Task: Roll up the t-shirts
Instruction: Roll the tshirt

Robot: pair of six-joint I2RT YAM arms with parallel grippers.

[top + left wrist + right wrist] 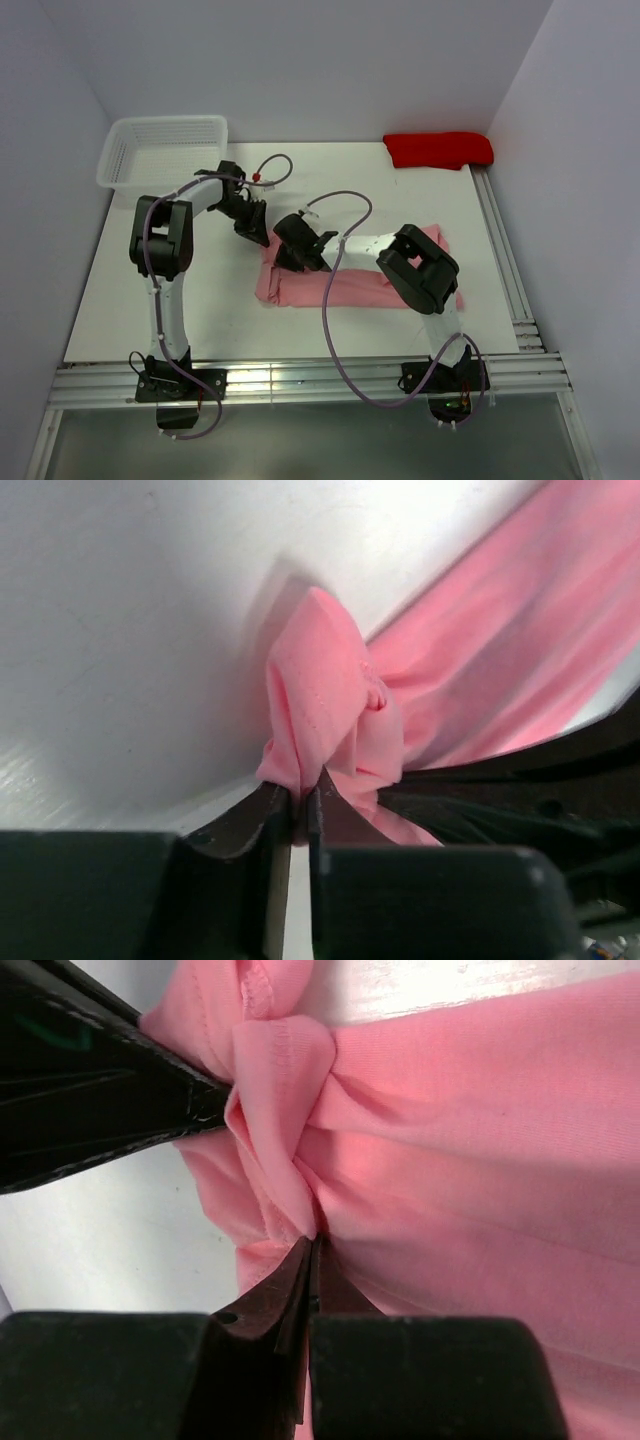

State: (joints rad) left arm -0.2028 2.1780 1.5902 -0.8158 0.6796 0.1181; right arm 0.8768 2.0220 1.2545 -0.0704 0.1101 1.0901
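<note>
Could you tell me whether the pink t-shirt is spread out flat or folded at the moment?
Folded: the pink t-shirt lies as a narrow band, one end bunched in the left tool and right tool.

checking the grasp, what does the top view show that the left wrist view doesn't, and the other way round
Only the top view: the basket, the red cloth and the whole folded shirt lying on the table. Only the left wrist view: the left gripper pinching a bunched shirt corner. Both: pink fabric on the white table.
</note>
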